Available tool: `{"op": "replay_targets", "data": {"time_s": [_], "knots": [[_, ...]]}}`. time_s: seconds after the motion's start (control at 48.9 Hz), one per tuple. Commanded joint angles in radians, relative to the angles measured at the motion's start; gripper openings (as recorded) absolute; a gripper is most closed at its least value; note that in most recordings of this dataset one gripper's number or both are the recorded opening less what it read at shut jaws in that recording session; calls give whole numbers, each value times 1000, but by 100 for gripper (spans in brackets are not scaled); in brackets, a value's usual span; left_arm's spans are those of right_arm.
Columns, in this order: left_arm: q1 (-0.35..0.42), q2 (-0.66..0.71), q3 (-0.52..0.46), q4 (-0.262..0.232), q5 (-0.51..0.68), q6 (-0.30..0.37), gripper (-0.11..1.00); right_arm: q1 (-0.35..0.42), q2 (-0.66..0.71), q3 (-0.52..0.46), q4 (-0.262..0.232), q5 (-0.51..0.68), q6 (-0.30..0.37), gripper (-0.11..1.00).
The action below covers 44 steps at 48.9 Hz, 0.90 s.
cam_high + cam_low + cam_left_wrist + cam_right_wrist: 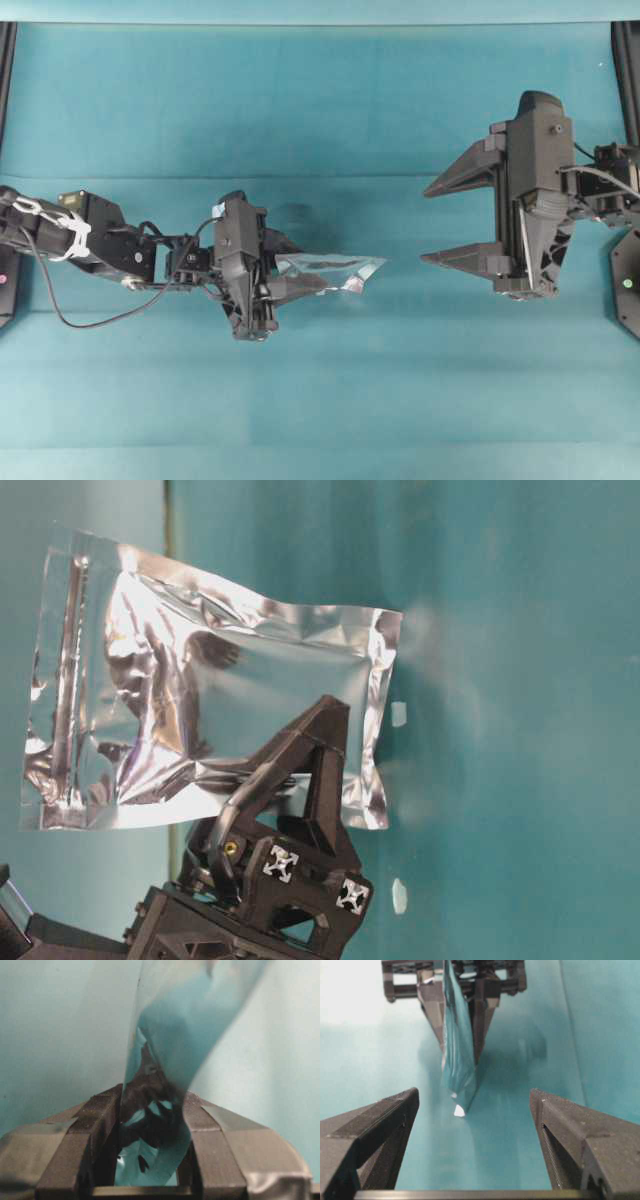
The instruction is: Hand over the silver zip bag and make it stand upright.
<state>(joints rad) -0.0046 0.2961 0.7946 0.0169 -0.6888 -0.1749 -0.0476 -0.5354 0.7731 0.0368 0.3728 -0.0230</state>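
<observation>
The silver zip bag [340, 272] is a crinkled foil pouch held upright on the teal table. My left gripper [292, 272] is shut on one end of it, and the free end points right. In the table-level view the bag [190, 700] shows broadside, with one black finger [318, 760] across its lower right part. The left wrist view shows the bag [165, 1035] pinched edge-on between the two pads. My right gripper [427, 224] is wide open with nothing between its fingers, a short gap to the right of the bag's end. In its wrist view the bag [457, 1060] stands edge-on straight ahead.
Teal cloth [320, 100] covers the whole table. Black frame posts [6, 60] stand at the left edge and at the right edge [628, 70]. A loose black cable [90, 318] trails from the left arm.
</observation>
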Motion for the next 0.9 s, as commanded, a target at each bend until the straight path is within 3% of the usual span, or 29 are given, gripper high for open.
{"op": "replay_targets", "data": {"time_s": [0.0,0.88], "knots": [[-3,-9,-3,3,-2,-2,32,3,-11,-9,2,-9,8,90],[3,-9,-3,3,0,-2,30,5,-11,-3,0,-5,8,90]]}}
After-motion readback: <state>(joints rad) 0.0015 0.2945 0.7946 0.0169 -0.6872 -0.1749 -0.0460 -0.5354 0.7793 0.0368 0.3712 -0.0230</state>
